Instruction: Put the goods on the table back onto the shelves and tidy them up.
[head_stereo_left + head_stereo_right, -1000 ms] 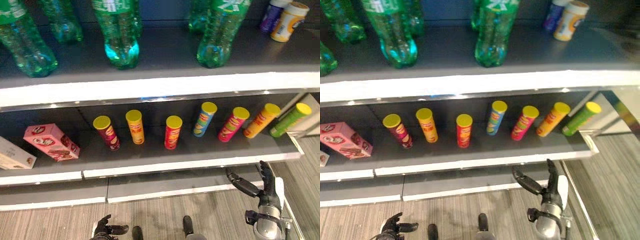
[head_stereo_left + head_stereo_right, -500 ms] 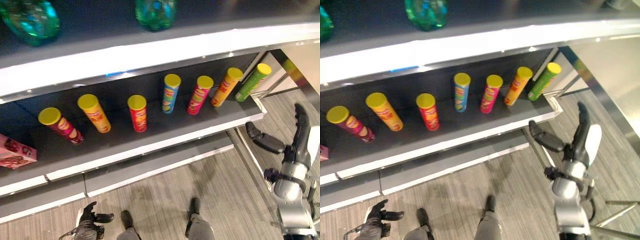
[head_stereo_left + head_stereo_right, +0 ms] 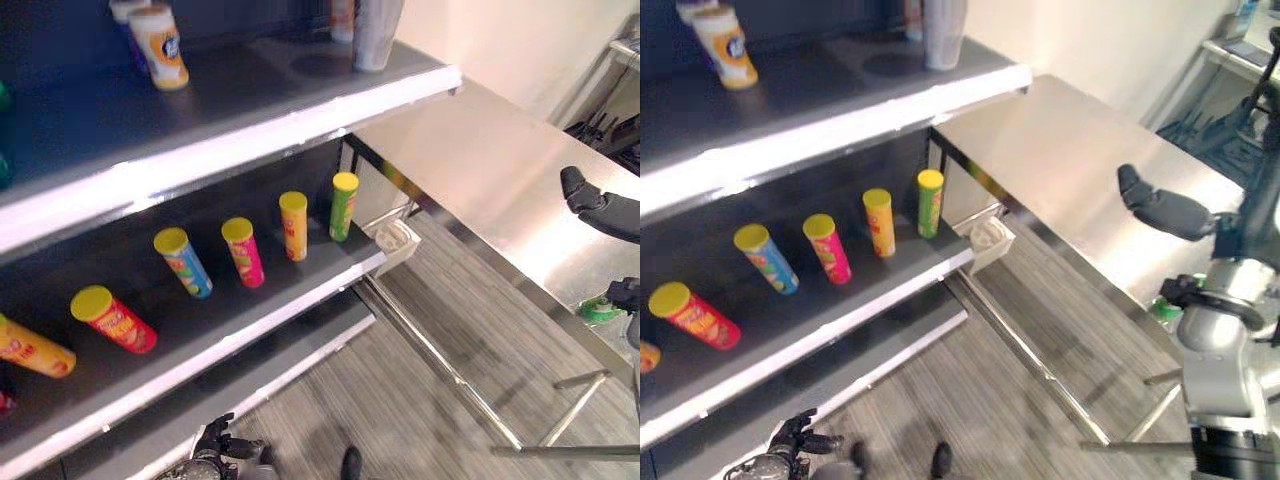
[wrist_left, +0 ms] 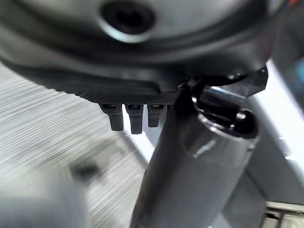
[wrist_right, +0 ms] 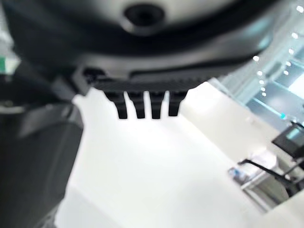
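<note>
In the left half of the head views, a dark shelf unit runs diagonally. On its middle shelf (image 3: 300, 285) there is a row of chip cans with yellow lids: a green can (image 3: 343, 206) at the right end, then an orange can (image 3: 294, 225), a pink can (image 3: 243, 251), a blue can (image 3: 183, 262) and a red can (image 3: 113, 319) further to the lower left. They stand apart from each other. On the upper shelf (image 3: 250, 130), at the top left, an orange-and-white canister (image 3: 158, 45) stands, and a grey cup (image 3: 375, 30) is near the top centre.

To the right of the shelves, a steel table (image 3: 500, 190) goes toward the lower right. At its near edge, in the right part of the frame, a small green item (image 3: 600, 309) lies; I cannot tell what it is. A small white holder (image 3: 395, 240) hangs just beside the corner of the middle shelf.

The right hand (image 3: 1165, 208) is raised over the table at the right side of the frame, with the thumb stretched toward the left. Its own wrist view shows short finger stubs (image 5: 142, 105) in a row and nothing between them, but how far the fingers are spread I cannot tell. The left hand (image 3: 218, 440) hangs low at the bottom centre, above the grey striped floor (image 3: 430, 400), fingers spread open and holding nothing. Its wrist view shows the fingers (image 4: 135, 118) in a row, with the floor beyond them.
</note>
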Motion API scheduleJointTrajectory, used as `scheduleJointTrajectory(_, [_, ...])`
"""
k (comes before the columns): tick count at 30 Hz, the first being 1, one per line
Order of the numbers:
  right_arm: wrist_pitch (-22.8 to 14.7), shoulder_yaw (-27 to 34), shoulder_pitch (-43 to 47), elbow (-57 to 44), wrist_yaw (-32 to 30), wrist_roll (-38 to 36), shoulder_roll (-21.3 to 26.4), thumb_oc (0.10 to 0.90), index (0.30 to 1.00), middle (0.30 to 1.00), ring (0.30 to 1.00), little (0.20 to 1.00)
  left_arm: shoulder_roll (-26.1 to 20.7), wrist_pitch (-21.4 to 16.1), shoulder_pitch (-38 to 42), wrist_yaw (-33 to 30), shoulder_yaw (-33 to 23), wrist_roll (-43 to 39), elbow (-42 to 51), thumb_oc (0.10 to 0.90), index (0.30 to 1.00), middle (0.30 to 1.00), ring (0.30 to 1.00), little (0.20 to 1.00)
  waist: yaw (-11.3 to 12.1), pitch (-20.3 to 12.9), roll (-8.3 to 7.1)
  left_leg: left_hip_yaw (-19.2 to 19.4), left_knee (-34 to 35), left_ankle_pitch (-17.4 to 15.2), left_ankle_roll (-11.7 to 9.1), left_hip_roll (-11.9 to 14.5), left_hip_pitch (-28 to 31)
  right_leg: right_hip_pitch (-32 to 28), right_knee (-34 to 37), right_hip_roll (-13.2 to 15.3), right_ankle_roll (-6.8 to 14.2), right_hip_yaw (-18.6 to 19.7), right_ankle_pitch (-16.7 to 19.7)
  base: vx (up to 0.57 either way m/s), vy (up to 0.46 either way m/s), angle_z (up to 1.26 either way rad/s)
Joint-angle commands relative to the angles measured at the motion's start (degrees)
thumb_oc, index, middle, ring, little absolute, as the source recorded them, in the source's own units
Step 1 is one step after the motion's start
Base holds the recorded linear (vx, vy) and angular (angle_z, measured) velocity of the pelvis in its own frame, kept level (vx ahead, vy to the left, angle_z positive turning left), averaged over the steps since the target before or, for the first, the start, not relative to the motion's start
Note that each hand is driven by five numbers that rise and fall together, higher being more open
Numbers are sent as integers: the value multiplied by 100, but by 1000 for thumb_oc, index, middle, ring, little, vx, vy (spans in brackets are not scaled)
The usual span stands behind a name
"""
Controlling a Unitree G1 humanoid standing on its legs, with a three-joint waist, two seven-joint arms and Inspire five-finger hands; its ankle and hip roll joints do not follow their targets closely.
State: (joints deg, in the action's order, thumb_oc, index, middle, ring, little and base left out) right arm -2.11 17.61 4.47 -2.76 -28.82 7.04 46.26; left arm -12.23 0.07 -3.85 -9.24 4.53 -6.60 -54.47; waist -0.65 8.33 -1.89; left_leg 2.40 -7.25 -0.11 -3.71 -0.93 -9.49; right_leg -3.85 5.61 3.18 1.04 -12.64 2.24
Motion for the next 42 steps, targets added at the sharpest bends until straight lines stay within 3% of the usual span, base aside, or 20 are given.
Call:
scheduleJointTrajectory(1, [-338,22,902,-39,-159,44,342,800,900,900,900,900,-423,-171,37,-74,-72,122,11,800,900,900,900,900,396,45,-260,-238,203,-432,205,-298,412,287,-357,-156,666,269,-258,96,-40,-63])
scheduleJointTrajectory(3, [-311,-155,1050,29,-115,57,354,800,900,900,900,900,-410,-192,-53,-83,-115,9,1,800,900,900,900,900,486,46,-196,-570,371,-354,322,-455,492,312,-459,-266,644,474,-308,84,32,-47])
scheduleJointTrajectory(6, [-329,-142,985,109,76,-72,285,800,900,900,900,900,-396,-148,-162,19,-165,113,-235,800,900,900,900,900,462,-158,-188,-523,795,-189,343,-363,828,199,-536,-292,605,613,-459,200,103,-44])
scheduleJointTrajectory(8, [-343,-98,954,-11,171,5,280,800,900,900,900,900,-418,-126,-72,135,-35,243,-298,800,900,900,900,900,347,-4,-58,-523,1080,-39,447,-295,1101,624,-1832,-211,662,823,-717,64,188,-38])
scheduleJointTrajectory(10, [-333,-59,943,-78,182,7,247,800,900,900,900,900,-440,-108,-16,141,-25,260,-299,800,900,900,900,900,322,68,-65,-553,1121,7,464,-287,1119,890,-2358,-169,730,958,-705,-72,34,-24])
scheduleJointTrajectory(11, [-363,-7,956,-144,135,32,186,800,900,900,900,900,-510,-118,74,114,6,270,-243,800,900,900,900,900,250,174,-6,-625,1120,30,468,-149,1122,1117,-2694,-47,800,1104,-553,-116,-69,-1])
scheduleJointTrajectory(13, [-381,-132,1178,-174,126,69,211,800,900,900,900,900,-593,-162,72,68,2,184,-78,800,900,900,900,900,452,143,66,-401,1068,-56,401,77,1039,1120,-2539,771,674,546,-594,-103,-135,5])
scheduleJointTrajectory(15, [-425,-231,1364,-190,211,-39,287,800,900,900,900,900,-668,-179,68,49,-3,150,-5,800,900,900,900,900,543,83,58,-283,1040,-145,326,236,1001,882,-2011,1296,756,114,-355,-39,-198,-41])
scheduleJointTrajectory(17, [-451,-299,1406,-166,280,-158,352,800,900,900,900,900,-691,-185,12,52,-50,51,86,800,900,900,900,900,584,23,-47,-211,1026,-195,272,316,1020,796,-1649,1535,944,50,103,23,-276,-70])
scheduleJointTrajectory(18, [-479,-282,1377,-149,439,-350,389,800,900,900,900,900,-719,-203,-1,42,-145,31,-10,800,900,900,900,900,594,-51,-251,-99,1043,-232,168,319,1090,649,-1202,1458,1138,165,275,67,-401,-60])
scheduleJointTrajectory(19, [-525,-315,1320,-96,580,-581,367,800,900,900,900,900,-715,-212,-66,67,-205,14,-13,800,900,900,900,900,676,-161,-425,-33,1061,-243,72,329,1110,351,-641,1360,1247,-7,225,47,-428,-42])
scheduleJointTrajectory(22, [-750,-302,1170,-234,954,-1320,238,800,900,900,900,900,-683,-209,-110,111,-286,-94,-10,800,900,900,900,900,693,-210,-533,-89,1129,-75,-179,608,1066,150,-259,1032,1228,-101,150,-15,-284,-4])
scheduleJointTrajectory(27, [-1023,-141,836,-460,1593,-2547,-18,800,900,900,900,900,-621,-167,-57,293,-241,7,-179,800,900,900,900,900,549,-269,-406,-188,1225,113,-459,1033,1021,-16,-115,578,1010,-327,-113,-19,-170,13])
scheduleJointTrajectory(32, [-1232,241,216,-864,2314,-3917,-614,800,900,900,900,900,-505,-169,-114,439,-289,139,-363,800,900,900,900,900,400,-339,-207,-119,1225,111,-534,1153,1138,-151,-94,458,924,-344,-240,33,-14,9])
scheduleJointTrajectory(36, [-1146,428,-131,-1024,2582,-3856,-530,800,900,900,900,900,-479,-191,-127,507,-341,249,-385,800,900,900,900,900,303,-360,-153,-3,1225,75,-533,1132,1172,-112,-84,495,954,-295,-204,11,42,-1])
scheduleJointTrajectory(42, [-1125,704,-229,-1081,2511,-3456,-382,800,900,900,900,900,-463,-259,-172,509,-399,327,-376,800,900,900,900,900,120,-372,-97,396,1225,-43,-495,1155,1341,57,-61,521,1040,1,-77,-4,43,-27])
